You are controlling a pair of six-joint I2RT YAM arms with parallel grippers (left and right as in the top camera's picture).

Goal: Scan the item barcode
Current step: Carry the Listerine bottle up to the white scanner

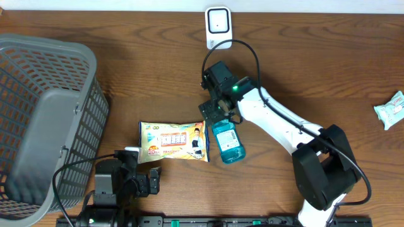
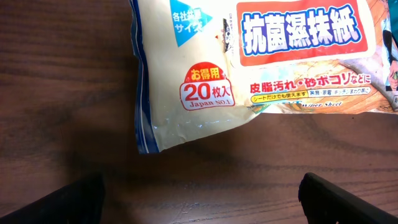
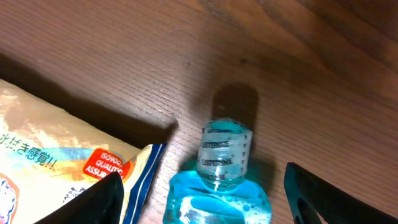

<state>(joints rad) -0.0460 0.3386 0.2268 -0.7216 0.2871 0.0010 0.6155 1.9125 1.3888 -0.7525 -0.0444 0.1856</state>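
A blue mouthwash bottle (image 1: 228, 144) lies on the wooden table, neck toward the far edge. My right gripper (image 1: 218, 116) hovers over its neck end. In the right wrist view the bottle (image 3: 222, 155) lies between the two dark fingers of the right gripper (image 3: 200, 202), which stand open with a gap on each side. A yellow wet-wipes packet (image 1: 173, 140) lies just left of the bottle. My left gripper (image 1: 140, 169) sits near the front edge by the packet's lower left corner (image 2: 186, 118). The left gripper (image 2: 205, 205) is wide open and empty. A white scanner (image 1: 218, 25) stands at the back edge.
A large grey mesh basket (image 1: 44, 120) fills the left side. A small pale green packet (image 1: 391, 110) lies at the far right edge. A black cable (image 1: 243, 47) loops from the right arm toward the scanner.
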